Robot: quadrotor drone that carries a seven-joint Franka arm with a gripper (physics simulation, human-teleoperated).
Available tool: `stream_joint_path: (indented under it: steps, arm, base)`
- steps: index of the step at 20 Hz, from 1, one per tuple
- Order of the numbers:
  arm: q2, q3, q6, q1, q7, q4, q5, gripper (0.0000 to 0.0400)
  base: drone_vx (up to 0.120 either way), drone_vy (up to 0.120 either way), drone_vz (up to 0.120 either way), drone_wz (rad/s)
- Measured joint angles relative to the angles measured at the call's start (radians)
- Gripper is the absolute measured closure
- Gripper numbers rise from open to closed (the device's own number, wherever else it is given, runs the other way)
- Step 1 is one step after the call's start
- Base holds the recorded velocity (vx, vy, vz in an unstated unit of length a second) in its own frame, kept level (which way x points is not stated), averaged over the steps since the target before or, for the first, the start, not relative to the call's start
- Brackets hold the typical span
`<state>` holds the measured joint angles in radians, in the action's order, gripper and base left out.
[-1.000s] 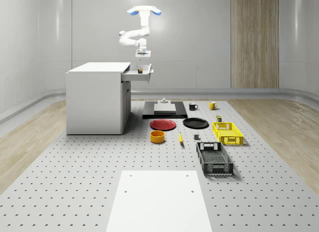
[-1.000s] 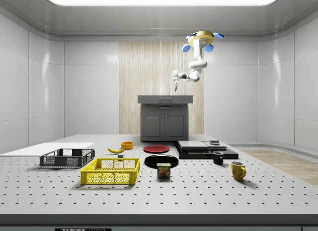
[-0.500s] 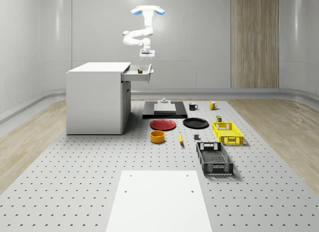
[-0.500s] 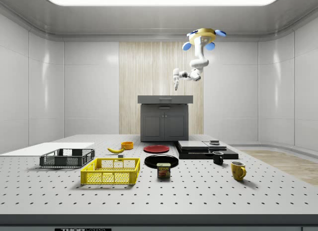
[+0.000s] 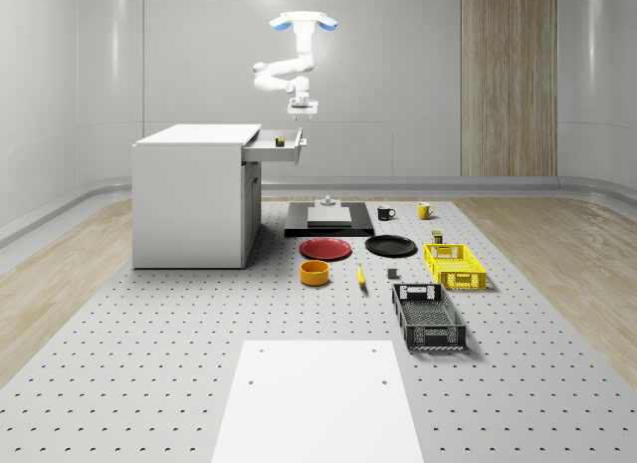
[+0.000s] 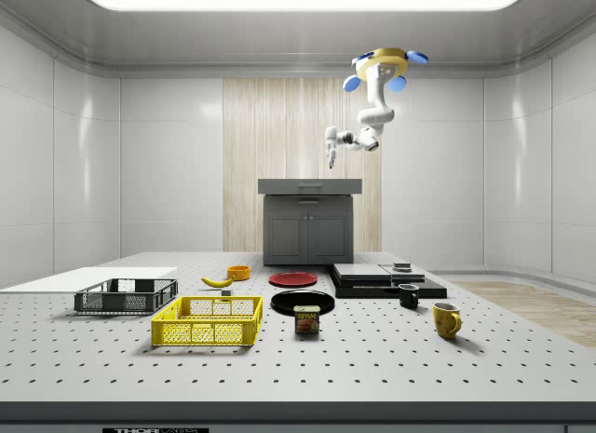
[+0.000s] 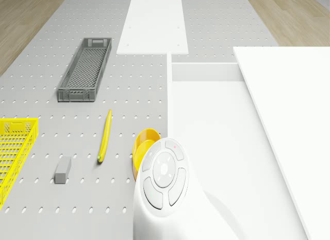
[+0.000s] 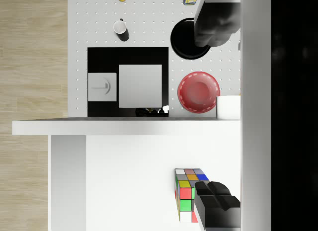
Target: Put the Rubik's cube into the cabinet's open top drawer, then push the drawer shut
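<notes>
The Rubik's cube (image 8: 187, 193) lies on the floor of the open top drawer (image 5: 275, 155), so the placing half of the task looks done and the push is what remains. The jaws are spread wide and hold nothing: in the wrist view one of the two dark fingers (image 8: 214, 23) is over the table beyond the drawer and the other is just beside the cube, which is not between them. The drone (image 5: 304, 23) hovers high above the drawer's outer end, well clear of the cabinet (image 5: 189, 199), and the arm hangs below it with the jaws pointing down, well above the drawer's front panel (image 8: 124, 127). That panel is what the coming move turns on. In the whole-scene view the drawer sticks out of the cabinet toward the view's right, so its sliding axis runs across that view and the shove has to go toward the view's left. From here the jaws are about over the panel, though from so far off I cannot tell whether they are just inside it or just outside it. My judgement is that they need to come down on the outer side of the panel, away from the cube, before pressing it toward the cabinet. Coming down inside would risk striking the cube.
</notes>
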<state>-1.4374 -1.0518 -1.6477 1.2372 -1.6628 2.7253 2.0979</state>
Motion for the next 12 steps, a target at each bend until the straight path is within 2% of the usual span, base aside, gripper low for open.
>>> stream_joint_path:
  steps: [5,12]
  arm:
    - [0.003,0.001,0.003,-0.002,0.002,0.0,0.002,0.0]
    - [0.008,0.001,0.007,-0.005,0.004,0.001,0.004,0.0]
  base:
    - [0.0,0.12,-0.096,0.0]
    - [0.0,0.12,-0.12,0.0]
